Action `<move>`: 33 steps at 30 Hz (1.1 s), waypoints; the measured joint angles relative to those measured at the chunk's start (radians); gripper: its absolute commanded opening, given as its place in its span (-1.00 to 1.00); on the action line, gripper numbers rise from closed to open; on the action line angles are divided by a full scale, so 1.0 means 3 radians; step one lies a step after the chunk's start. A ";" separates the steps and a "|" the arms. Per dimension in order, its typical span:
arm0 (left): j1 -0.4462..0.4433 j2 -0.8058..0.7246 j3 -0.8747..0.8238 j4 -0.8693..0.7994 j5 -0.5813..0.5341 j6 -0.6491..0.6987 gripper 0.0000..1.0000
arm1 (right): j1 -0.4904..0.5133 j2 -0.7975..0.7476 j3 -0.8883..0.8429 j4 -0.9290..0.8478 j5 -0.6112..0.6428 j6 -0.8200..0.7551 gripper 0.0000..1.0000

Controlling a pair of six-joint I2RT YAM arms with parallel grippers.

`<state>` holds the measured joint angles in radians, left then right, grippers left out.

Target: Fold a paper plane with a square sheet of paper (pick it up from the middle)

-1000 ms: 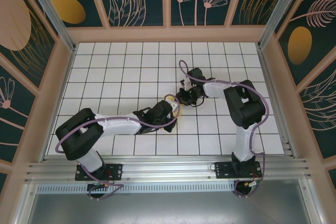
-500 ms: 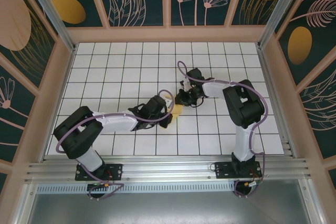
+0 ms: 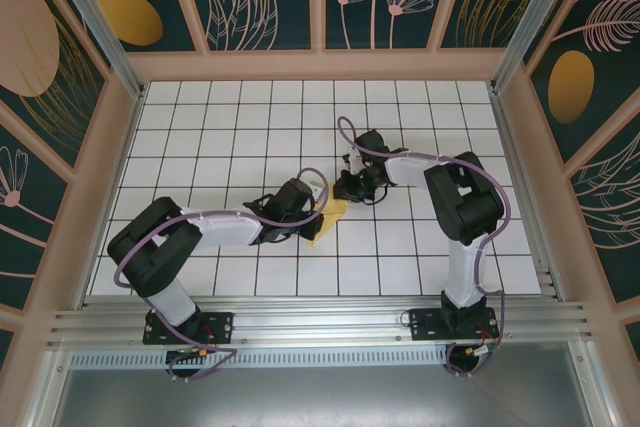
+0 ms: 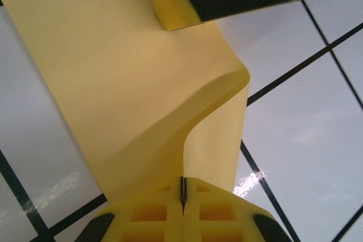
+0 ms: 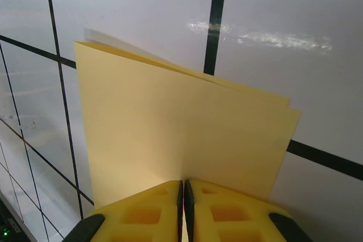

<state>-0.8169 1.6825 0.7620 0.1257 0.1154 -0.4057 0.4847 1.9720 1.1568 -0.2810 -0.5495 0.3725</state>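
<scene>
At the near side of the working area, my left tool [image 3: 312, 215] is clamped on one end of the square sheet of paper [image 3: 333, 211]. The left wrist view shows both yellow pads [image 4: 150, 213] pressed together, with only the paper edge between them. From this clamp the sheet rises and bows into a soft S-curve above the counter [image 4: 317, 140]. I judge this as slack between the two tools, not a taut span.

Just beyond, my right tool [image 3: 347, 187] is part open at the opposite end of the same sheet. Its wrist view shows the pads [image 5: 142, 213] slightly apart over a doubled panel. Two layers lie almost edge to edge, slightly offset at the far corner, so a first fold appears to be made. Gripping one end keeps the thin paper under control for the next crease.

Caution: the bowed section could buckle into a stray crease if the tools close in further. I cannot tell whether any paper edge touches the counter.
</scene>
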 measured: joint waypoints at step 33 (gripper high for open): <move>0.0003 0.0139 0.0140 -0.0085 -0.0161 0.0117 -0.97 | 0.0015 0.0000 0.0018 -0.0025 0.0032 0.0010 -0.69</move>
<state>-0.8162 1.7241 0.8040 0.1001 0.0669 -0.3706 0.4892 1.9720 1.1622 -0.2886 -0.5400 0.3756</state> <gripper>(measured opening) 0.067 0.154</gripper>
